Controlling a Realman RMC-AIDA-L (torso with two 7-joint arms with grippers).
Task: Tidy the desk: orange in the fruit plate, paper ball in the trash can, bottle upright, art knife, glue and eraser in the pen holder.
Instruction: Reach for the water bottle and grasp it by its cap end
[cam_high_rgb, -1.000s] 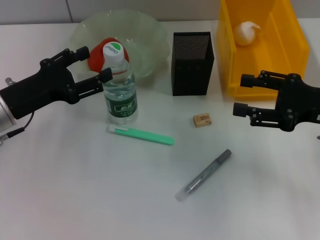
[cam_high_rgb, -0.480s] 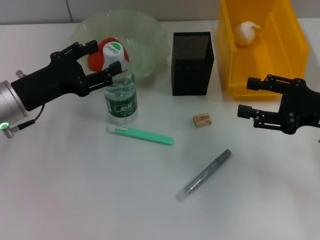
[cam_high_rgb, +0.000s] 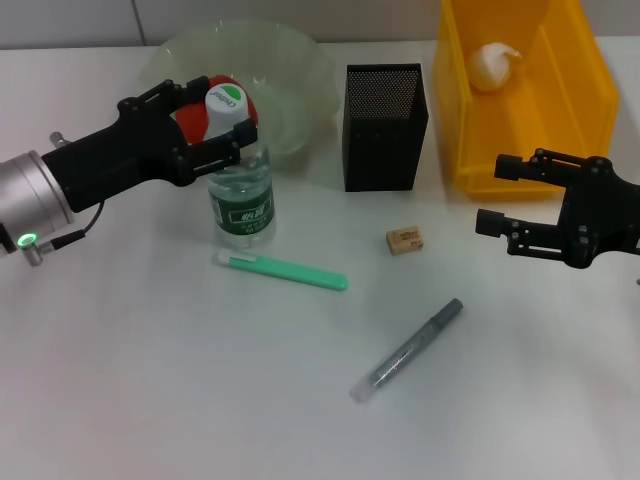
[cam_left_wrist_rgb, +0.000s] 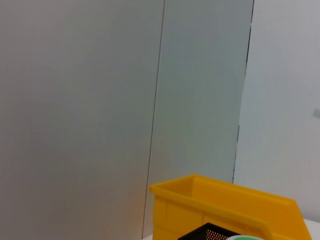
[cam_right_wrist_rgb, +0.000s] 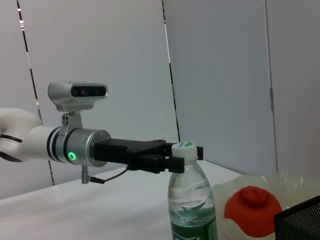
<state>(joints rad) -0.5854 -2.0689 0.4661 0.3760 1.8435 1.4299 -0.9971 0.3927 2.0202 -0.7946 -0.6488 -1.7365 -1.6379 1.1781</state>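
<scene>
The bottle (cam_high_rgb: 240, 195) stands upright in front of the fruit plate (cam_high_rgb: 290, 60). My left gripper (cam_high_rgb: 213, 113) is open, with one finger on each side of the bottle's white-and-green cap (cam_right_wrist_rgb: 183, 148). Behind the cap, the orange (cam_high_rgb: 192, 118) lies in the fruit plate, partly hidden. Inside the yellow trash can (cam_high_rgb: 570, 110) sits the paper ball (cam_high_rgb: 493, 62). On the table lie the green art knife (cam_high_rgb: 282, 270), the grey glue stick (cam_high_rgb: 408, 350) and the tan eraser (cam_high_rgb: 406, 240). The black mesh pen holder (cam_high_rgb: 385, 125) stands mid-table. My right gripper (cam_high_rgb: 493, 193) hangs open beside the trash can.
The pen holder stands between the fruit plate and the trash can. The eraser lies just in front of the pen holder; the knife lies directly in front of the bottle. The glue stick lies nearer the front, by itself on the white table.
My left gripper has moved right and forward, so its fingers now straddle the bottle cap. The right gripper shifted slightly right a second ago and has since held still.
</scene>
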